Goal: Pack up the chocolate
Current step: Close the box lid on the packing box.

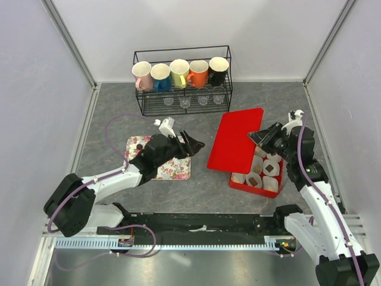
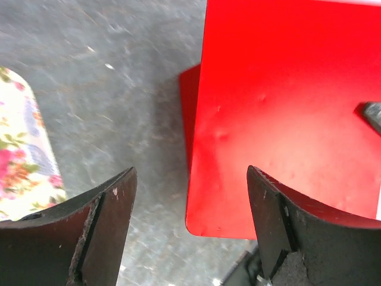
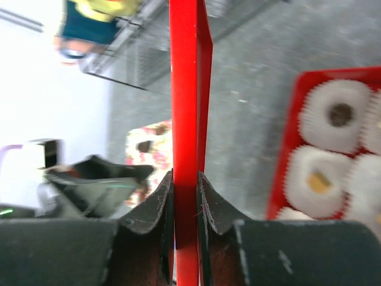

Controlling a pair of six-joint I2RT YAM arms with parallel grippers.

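My right gripper (image 1: 262, 138) is shut on the edge of a red lid (image 1: 236, 140) and holds it over the left part of a red box (image 1: 238, 185). In the right wrist view its jaws (image 3: 186, 179) pinch the lid (image 3: 187, 89) edge-on. The box holds white paper cups; one has a dark chocolate (image 1: 253, 179) (image 3: 340, 114), another a tan one (image 3: 319, 182). A dark chocolate (image 1: 139, 146) lies on the floral tray (image 1: 169, 170). My left gripper (image 1: 193, 145) is open and empty, between the tray and the lid (image 2: 286, 119).
A black wire rack (image 1: 181, 98) with several mugs and small glasses stands at the back. White walls close in the grey table on three sides. The floral tray's edge shows at the left of the left wrist view (image 2: 24, 149).
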